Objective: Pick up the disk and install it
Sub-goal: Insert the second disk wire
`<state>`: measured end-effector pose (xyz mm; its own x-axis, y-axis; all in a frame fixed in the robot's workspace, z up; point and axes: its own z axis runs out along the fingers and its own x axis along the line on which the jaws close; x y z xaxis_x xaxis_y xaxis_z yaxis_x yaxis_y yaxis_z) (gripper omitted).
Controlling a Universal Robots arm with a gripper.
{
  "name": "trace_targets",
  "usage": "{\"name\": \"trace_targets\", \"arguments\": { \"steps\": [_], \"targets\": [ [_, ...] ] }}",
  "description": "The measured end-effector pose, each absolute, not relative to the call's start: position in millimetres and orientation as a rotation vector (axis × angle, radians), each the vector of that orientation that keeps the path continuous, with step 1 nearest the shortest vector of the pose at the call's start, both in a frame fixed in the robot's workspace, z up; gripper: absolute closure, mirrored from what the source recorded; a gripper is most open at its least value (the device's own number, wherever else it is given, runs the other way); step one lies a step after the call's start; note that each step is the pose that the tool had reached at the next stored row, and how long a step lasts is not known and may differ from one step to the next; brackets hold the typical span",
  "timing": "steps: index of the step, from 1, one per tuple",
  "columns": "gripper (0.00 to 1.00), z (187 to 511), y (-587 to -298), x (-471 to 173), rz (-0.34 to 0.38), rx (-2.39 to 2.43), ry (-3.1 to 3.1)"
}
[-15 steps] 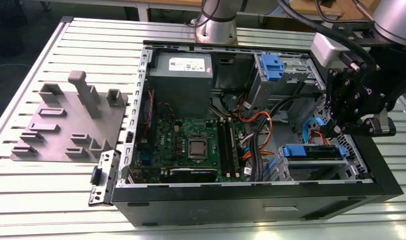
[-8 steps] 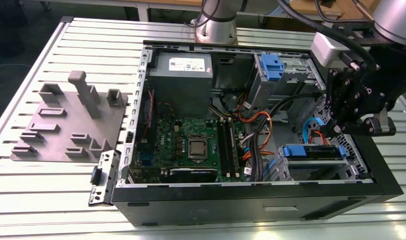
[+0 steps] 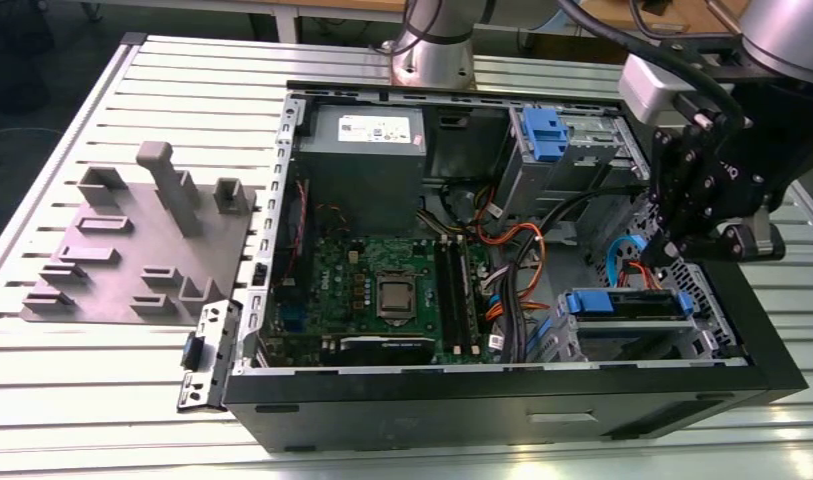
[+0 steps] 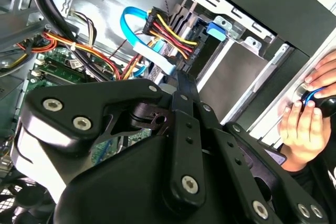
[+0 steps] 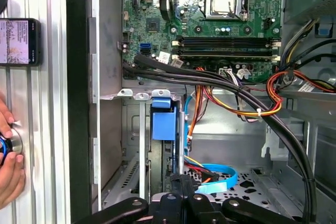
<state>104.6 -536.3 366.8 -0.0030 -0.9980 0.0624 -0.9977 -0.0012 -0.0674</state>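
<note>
Now end effector (image 3: 710, 235) hangs pointing down over the computer case (image 3: 513, 400), above the drive cage; fingers look closed, empty. Disk (image 3: 629, 303) sits slotted in the cage.

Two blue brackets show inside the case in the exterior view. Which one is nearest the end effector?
The blue-bracketed silver drive in the lower bay, directly below the end effector. The other blue plastic bracket sits higher, in the upper drive cage near the grey power supply box.
</note>
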Motion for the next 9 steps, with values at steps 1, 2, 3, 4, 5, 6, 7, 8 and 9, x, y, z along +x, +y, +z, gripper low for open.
{"name": "trace_targets", "arguments": {
  "steps": [1,2,3,4,5,6,7,8,9],
  "targets": [
    [0.89,366.7,-536.0,104.6,-0.144,-2.216,2.218],
    [0.89,366.7,-536.0,104.6,-0.144,-2.216,2.218],
    [0.89,366.7,-535.9,104.6,-0.144,-2.216,2.218],
    [0.89,366.7,-535.7,104.6,-0.144,-2.216,2.218],
    [0.89,366.8,-535.7,104.6,-0.144,-2.216,2.218],
    [0.89,366.7,-535.6,104.6,-0.144,-2.216,2.218],
    [0.89,366.7,-535.6,104.6,-0.144,-2.216,2.218],
    [0.89,366.8,-535.6,104.6,-0.144,-2.216,2.218],
    [0.89,366.7,-535.6,104.6,-0.144,-2.216,2.218]
  ]
}}
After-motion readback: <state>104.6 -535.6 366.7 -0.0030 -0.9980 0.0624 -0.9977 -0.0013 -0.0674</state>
